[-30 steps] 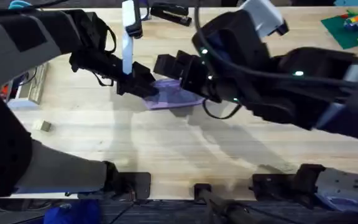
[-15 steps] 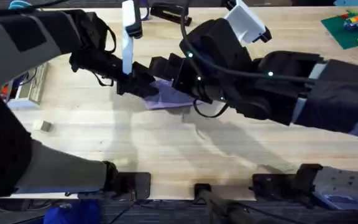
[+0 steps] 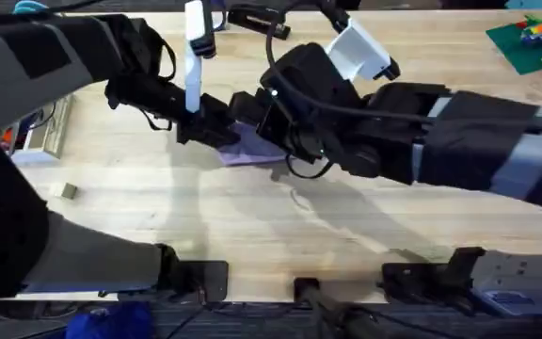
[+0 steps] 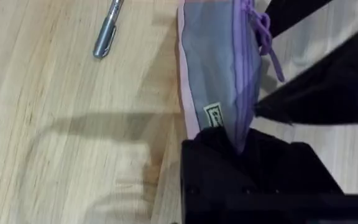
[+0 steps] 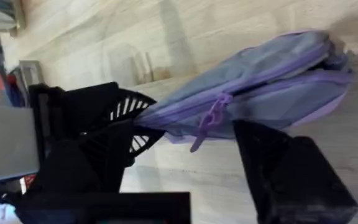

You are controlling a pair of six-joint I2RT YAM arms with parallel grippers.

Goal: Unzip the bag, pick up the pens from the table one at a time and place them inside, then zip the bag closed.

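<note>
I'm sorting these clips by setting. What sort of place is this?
Probably a workshop or lab bench rather than a home: a wide wooden table with two robot arms mounted at its edge, a green toy-brick board in the far corner, and a black stapler at the back.

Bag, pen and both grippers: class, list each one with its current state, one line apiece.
bag: partly unzipped, one end clamped by the left gripper.
silver pen: lying on the table, outside the bag.
left gripper: shut on the bag's end.
right gripper: open, fingers astride the zipper pull.
</note>
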